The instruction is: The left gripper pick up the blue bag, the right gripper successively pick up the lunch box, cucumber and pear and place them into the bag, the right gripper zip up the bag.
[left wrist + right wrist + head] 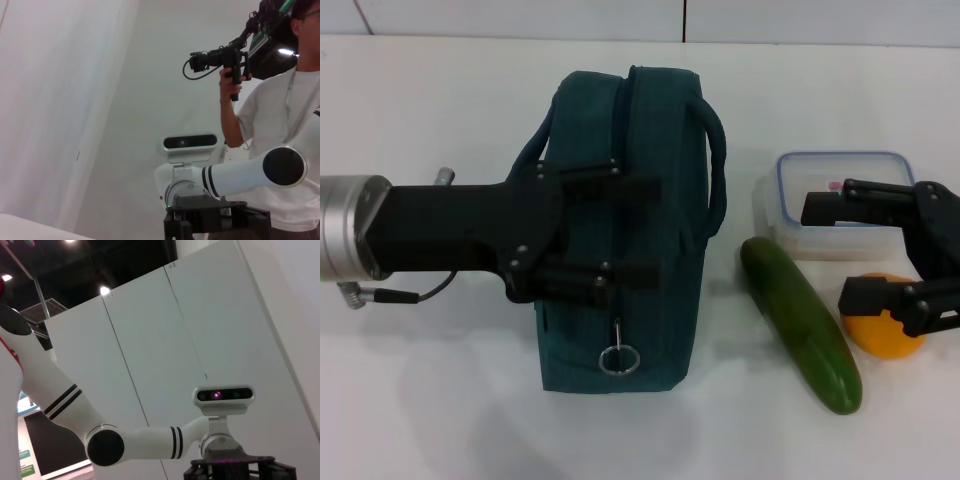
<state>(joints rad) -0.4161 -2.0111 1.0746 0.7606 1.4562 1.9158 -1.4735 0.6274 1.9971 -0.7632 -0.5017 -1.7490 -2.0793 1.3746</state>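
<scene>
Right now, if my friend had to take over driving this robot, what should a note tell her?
Left gripper: open, fingers spread over the side of the blue bag, not seen holding it.
Right gripper: open, hovering over the lunch box and the pear, holding nothing.
The bag stands on the white table with its zipper shut and the ring pull hanging at the near end.
The cucumber lies on the table between the bag and the pear.
Done: nothing packed yet.
Left: grip the bag, load the lunch box, cucumber and pear, then zip up.

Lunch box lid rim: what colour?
Blue, around the clear lunch box; the head view shows it best.
</scene>
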